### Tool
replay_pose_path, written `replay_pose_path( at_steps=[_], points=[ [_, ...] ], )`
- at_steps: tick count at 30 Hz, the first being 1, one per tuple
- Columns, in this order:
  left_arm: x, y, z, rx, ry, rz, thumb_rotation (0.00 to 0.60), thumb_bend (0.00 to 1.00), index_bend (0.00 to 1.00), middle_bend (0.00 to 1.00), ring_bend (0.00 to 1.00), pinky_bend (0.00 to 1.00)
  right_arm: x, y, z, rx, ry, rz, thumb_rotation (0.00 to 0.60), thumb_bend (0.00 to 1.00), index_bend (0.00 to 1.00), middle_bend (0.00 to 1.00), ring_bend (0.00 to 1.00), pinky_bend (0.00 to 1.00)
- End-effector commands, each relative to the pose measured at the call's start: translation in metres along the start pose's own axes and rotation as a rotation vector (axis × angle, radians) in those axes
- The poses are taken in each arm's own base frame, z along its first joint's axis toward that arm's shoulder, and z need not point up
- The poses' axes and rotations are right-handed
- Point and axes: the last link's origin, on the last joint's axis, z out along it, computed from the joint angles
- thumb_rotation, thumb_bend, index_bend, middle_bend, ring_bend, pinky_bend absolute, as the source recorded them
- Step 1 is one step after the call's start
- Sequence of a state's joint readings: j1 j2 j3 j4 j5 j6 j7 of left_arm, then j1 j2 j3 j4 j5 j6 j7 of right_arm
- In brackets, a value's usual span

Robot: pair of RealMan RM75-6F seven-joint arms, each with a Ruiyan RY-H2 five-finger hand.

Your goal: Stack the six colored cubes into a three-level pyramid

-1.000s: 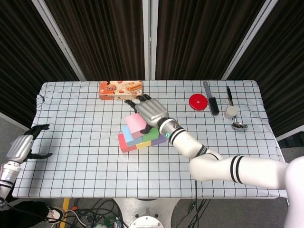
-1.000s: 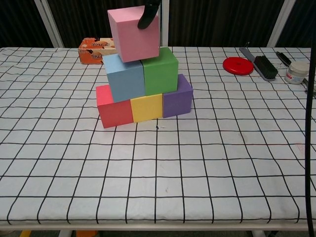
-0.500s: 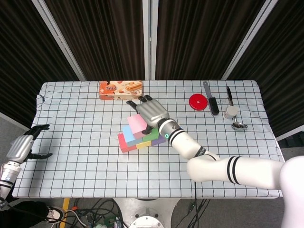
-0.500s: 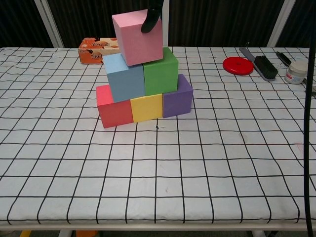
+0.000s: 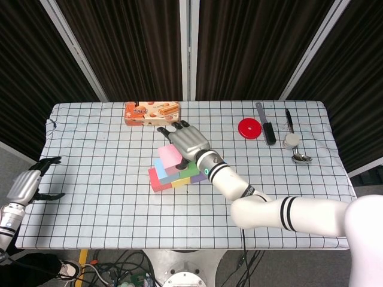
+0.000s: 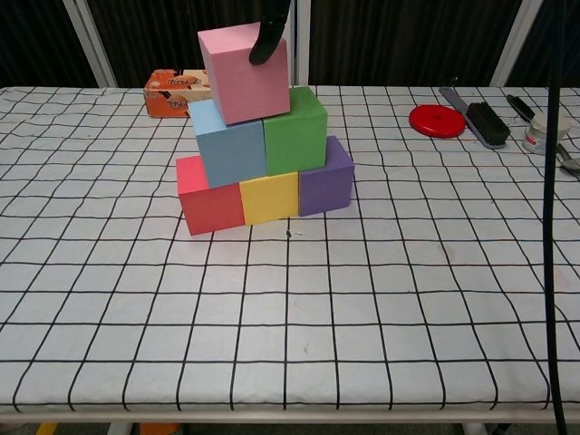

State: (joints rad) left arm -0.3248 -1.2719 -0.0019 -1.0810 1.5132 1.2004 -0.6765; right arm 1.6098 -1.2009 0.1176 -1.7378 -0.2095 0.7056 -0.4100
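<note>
Shifted slightly leftward, the pink cube (image 6: 245,72) is settling as apex, right robot hand (image 5: 190,142) gripping it, awaiting release.

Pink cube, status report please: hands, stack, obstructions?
Right hand grips pink cube atop blue cube and green cube. Left hand idle at table edge. Nothing in the way.

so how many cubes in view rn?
6. Bottom row: red cube, yellow cube, purple cube. Middle: blue cube, green cube. Top: pink cube, held by the right robot hand.
</note>
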Motion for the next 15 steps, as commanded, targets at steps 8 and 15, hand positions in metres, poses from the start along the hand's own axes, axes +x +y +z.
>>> replay_pose_path(
  at_steps=[8, 15],
  points=[
    [0.0004, -0.0004, -0.0006, 0.003, 0.0, -0.003, 0.6, 0.02, 0.13, 0.17, 0.09, 0.19, -0.0012, -0.0008, 0.0024, -0.01, -0.005, -0.001, 0.6, 0.19, 0.0, 0.51, 0.04, 0.0],
    [0.0015, 0.0003, -0.0006, -0.001, 0.006, -0.004, 0.6, 0.02, 0.13, 0.17, 0.09, 0.19, -0.0008, -0.0018, 0.0017, -0.01, -0.005, 0.006, 0.6, 0.18, 0.0, 0.51, 0.05, 0.0]
  ],
)
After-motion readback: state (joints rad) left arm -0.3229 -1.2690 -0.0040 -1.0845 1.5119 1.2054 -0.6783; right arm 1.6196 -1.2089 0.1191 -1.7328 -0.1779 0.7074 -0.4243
